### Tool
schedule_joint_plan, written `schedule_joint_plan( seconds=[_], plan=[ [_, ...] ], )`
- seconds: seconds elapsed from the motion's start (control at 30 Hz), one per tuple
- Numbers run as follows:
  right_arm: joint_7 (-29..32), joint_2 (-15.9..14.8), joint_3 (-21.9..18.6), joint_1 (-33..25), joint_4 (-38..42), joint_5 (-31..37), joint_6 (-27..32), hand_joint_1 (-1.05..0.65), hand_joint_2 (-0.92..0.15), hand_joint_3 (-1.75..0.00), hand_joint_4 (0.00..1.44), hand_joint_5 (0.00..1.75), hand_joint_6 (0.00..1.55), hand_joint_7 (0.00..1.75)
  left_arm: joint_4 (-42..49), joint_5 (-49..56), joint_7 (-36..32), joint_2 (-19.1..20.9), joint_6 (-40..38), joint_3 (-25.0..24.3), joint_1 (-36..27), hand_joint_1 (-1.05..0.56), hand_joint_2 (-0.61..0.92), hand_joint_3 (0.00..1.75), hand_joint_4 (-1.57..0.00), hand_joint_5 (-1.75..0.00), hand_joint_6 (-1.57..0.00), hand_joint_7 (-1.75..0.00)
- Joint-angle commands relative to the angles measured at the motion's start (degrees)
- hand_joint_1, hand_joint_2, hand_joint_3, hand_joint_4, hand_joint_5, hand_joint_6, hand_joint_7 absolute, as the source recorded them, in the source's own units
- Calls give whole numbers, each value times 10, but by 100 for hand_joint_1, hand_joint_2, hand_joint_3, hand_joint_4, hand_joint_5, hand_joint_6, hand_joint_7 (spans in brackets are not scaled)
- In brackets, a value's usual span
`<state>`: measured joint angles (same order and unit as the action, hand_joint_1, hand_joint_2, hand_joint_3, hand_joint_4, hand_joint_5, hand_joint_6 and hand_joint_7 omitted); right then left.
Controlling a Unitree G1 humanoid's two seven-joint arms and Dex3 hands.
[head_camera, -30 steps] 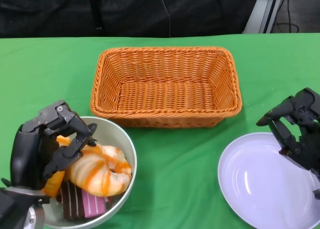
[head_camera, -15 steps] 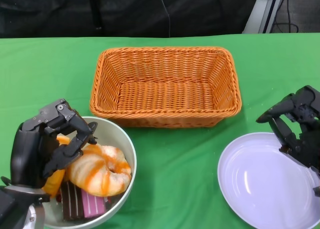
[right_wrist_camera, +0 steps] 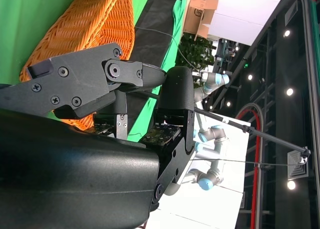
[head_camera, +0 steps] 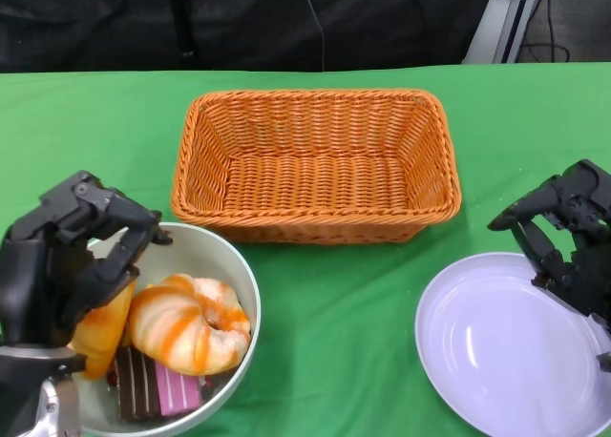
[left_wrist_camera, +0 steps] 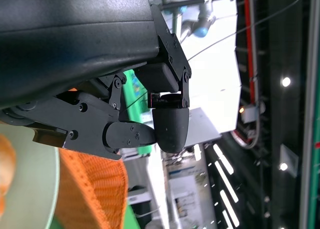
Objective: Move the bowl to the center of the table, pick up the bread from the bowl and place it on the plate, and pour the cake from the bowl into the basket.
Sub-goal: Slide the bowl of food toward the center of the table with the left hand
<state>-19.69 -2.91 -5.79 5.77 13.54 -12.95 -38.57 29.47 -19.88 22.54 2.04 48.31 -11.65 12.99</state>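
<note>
The grey bowl (head_camera: 244,277) sits at the table's front left. It holds a striped orange-and-white bread (head_camera: 189,324), a plain orange bread (head_camera: 101,338) and a brown-and-pink cake slice (head_camera: 158,389). My left hand (head_camera: 63,263) hangs over the bowl's left rim with its fingers curled and nearly closed, holding nothing; whether it touches the rim is unclear. The white plate (head_camera: 496,361) lies at the front right. Over the plate's far right edge hovers my right hand (head_camera: 565,235), fingers nearly closed and empty. In the left wrist view the bowl's wall (left_wrist_camera: 25,189) shows below the fingers (left_wrist_camera: 170,124).
The orange wicker basket (head_camera: 315,160) stands empty at the middle back, its near wall close to the bowl's far rim. It also shows beyond the fingers in the right wrist view, basket (right_wrist_camera: 95,24). Green cloth lies between bowl and plate.
My left hand has drawn back to the left, off the striped bread and toward the bowl's left rim. The right hand has barely moved.
</note>
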Motion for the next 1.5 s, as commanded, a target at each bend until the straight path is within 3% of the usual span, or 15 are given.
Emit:
schedule_joint_plan(
  seconds=[0.03, 0.23, 0.33, 0.43, 0.67, 0.9, 1.03, 1.17, 1.5],
  plan=[
    [8, -3, -7, 6, 5, 1, -9, -11, -92, -43, 68, 140, 68, 124, -15, -3, -23, 8, 1, -21, 4, -26, 92, 26, -82, -91, -97, -49],
    [4, -3, -6, 10, 16, -7, -17, -11, -92, -42, 69, 138, 70, 120, -51, 17, -61, 25, -31, -41, -8, -36, 92, 20, -86, -32, -95, -5],
    [2, -4, -5, 9, 13, -10, -11, -11, -92, -41, 70, 138, 70, 119, -68, 27, -69, 41, -52, -49, -20, -43, 92, 19, -85, -12, -88, 0],
    [-1, -4, -5, 10, 15, -15, -7, -11, -92, -42, 69, 138, 70, 118, -79, 32, -70, 59, -70, -55, -32, -52, 92, 22, -79, -5, -78, 0],
    [1, -2, -4, 13, 20, -11, -10, -11, -92, -43, 69, 136, 70, 118, -89, 53, -86, 91, -114, -72, -57, -65, 92, 31, -65, 0, -60, 0],
    [4, -2, -5, 16, 26, -6, -15, -12, -92, -42, 69, 135, 70, 118, -88, 62, -101, 99, -161, -73, -71, -77, 92, 36, -54, 0, -48, 0],
    [6, 0, -5, 16, 25, -5, -14, -11, -92, -43, 69, 134, 70, 118, -84, 70, -103, 100, -185, -71, -76, -82, 92, 48, -42, 0, -38, 0],
    [5, 1, -5, 15, 26, -8, -14, -11, -92, -44, 70, 134, 71, 119, -83, 63, -100, 96, -223, -68, -79, -82, 92, 60, -31, 0, -29, 0],
    [-2, -3, -6, 13, 20, -12, -17, -10, -92, -43, 71, 137, 70, 121, -69, 89, -127, 87, -262, -56, -72, -82, 92, 65, -22, 0, -18, 0]
  ],
)
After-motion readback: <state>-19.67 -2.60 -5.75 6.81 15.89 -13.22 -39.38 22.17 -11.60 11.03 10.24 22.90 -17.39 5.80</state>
